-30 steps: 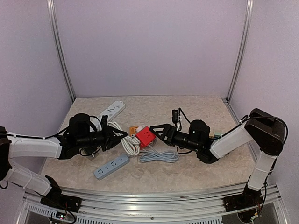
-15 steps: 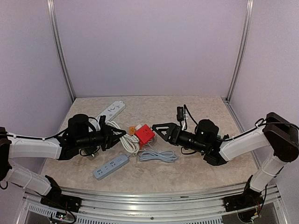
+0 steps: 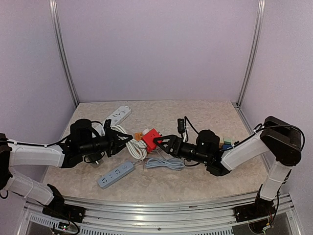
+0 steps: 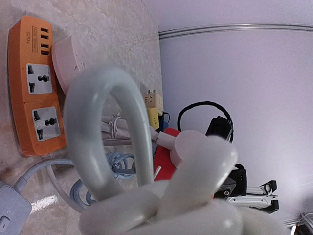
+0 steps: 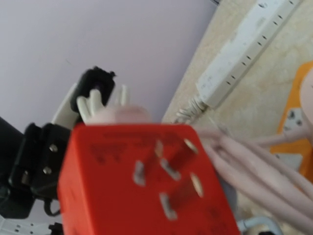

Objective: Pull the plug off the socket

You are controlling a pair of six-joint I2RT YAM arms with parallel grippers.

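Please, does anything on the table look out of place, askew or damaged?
The red socket cube sits tilted instead of flat, beside a tangle of white cable that is bunched up in the left claw. Nothing looks broken or spilled.

Small printed mark on orange socket strip (image 4: 36,83), at end beside its USB ports: too tiny, I can't read it. No other legible text, brand, number.
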